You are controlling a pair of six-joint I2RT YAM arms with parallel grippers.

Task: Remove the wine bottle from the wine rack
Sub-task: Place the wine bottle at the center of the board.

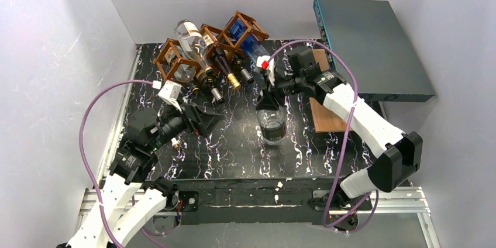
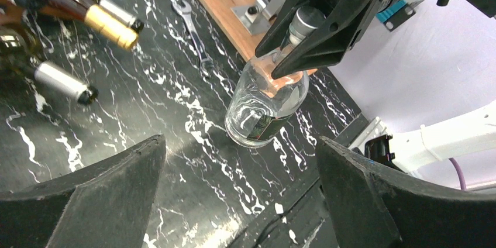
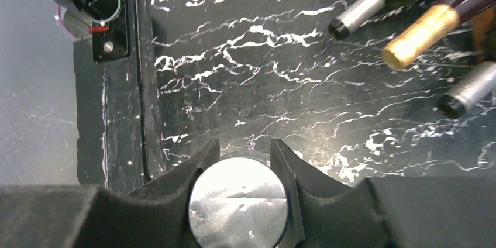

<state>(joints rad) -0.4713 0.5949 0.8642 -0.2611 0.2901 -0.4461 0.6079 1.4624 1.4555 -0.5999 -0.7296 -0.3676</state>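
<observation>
The reddish-brown lattice wine rack (image 1: pixel 212 42) stands at the back of the black marbled table and still holds several bottles lying with their necks pointing forward. My right gripper (image 1: pixel 270 97) is shut on the silver-capped neck of a clear wine bottle (image 1: pixel 272 126), which is upright in the table's middle, away from the rack. In the left wrist view the bottle (image 2: pixel 266 107) hangs under the right gripper (image 2: pixel 310 37), its base at or just above the table. In the right wrist view my fingers (image 3: pixel 213 154) clamp the cap (image 3: pixel 238 201). My left gripper (image 1: pixel 205 120) is open and empty, left of the bottle.
A flat wooden board (image 1: pixel 324 116) lies right of the bottle, with a teal-grey box (image 1: pixel 374 43) behind it. A wrench (image 2: pixel 190 23) lies near the board. Gold-capped (image 1: pixel 233 79) and silver-capped (image 1: pixel 215 95) bottle necks stick out of the rack. White walls enclose the table.
</observation>
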